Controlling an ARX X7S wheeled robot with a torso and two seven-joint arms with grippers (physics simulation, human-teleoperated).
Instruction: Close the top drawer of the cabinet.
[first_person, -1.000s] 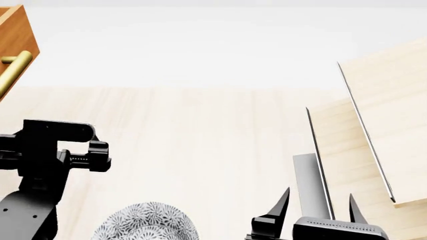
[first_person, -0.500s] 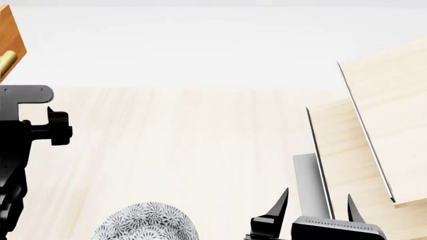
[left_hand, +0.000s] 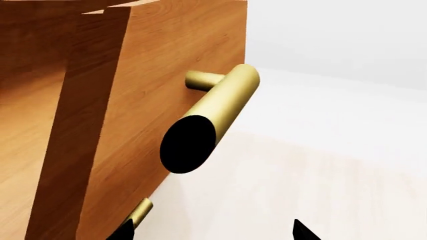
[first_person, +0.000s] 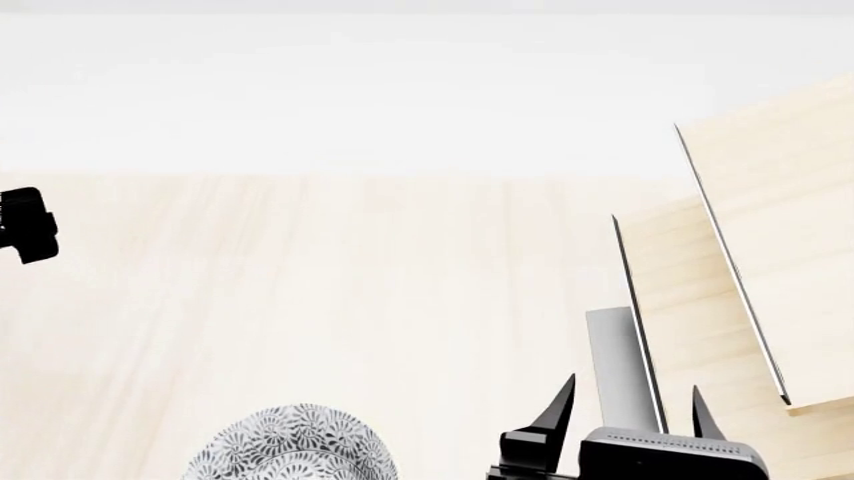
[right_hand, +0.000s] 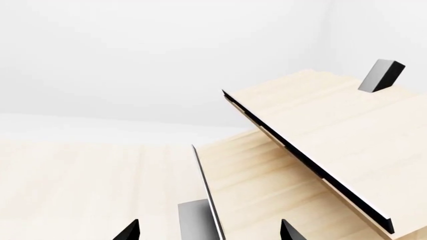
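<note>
In the left wrist view the top drawer is orange-brown wood and stands out from the cabinet. Its brass bar handle is close ahead of my left gripper. That gripper is open and empty, with a dark fingertip on each side, and touches nothing. A lower brass handle shows beside one fingertip. In the head view the cabinet is out of view and only a black part of my left arm shows at the left edge. My right gripper is open and empty, also in the right wrist view.
A patterned grey bowl sits at the near edge of the pale wooden table. A pale light-wood shelf rack with a dark base stands at the right, just ahead of my right gripper; it also shows in the right wrist view.
My left arm has moved left, almost out of the head view. The drawer's corner and handle have slid out of that view at the upper left. The right arm has barely moved.
</note>
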